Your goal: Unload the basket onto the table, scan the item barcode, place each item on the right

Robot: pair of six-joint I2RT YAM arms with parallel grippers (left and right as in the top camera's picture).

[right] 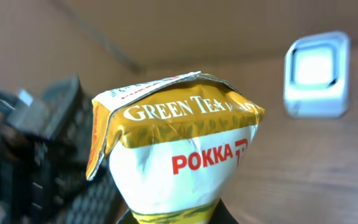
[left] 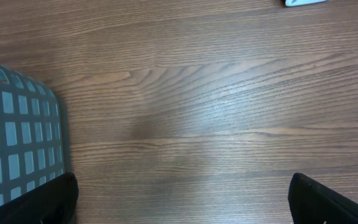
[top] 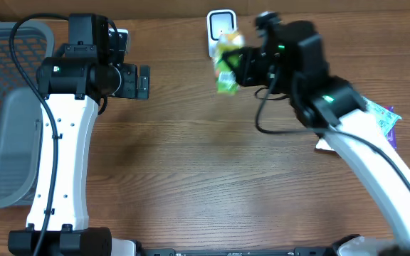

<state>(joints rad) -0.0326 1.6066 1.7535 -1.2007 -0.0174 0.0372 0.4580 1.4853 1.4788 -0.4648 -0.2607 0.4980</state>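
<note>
Overhead shows right tool (top: 238, 68) clamped on green tea carton (top: 226, 62) beside scanner (top: 220, 23); left tool (top: 142, 82) jaws apart.

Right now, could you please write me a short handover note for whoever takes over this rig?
Left end effector: open, empty, over bare table beside the grey basket.
Right end effector: shut on the Pokka green tea carton, held up close to the white scanner.
Done: carton picked up and brought to the scanner.
Left: no barcode shows in any view; probably turn the carton until it faces the scanner.
</note>
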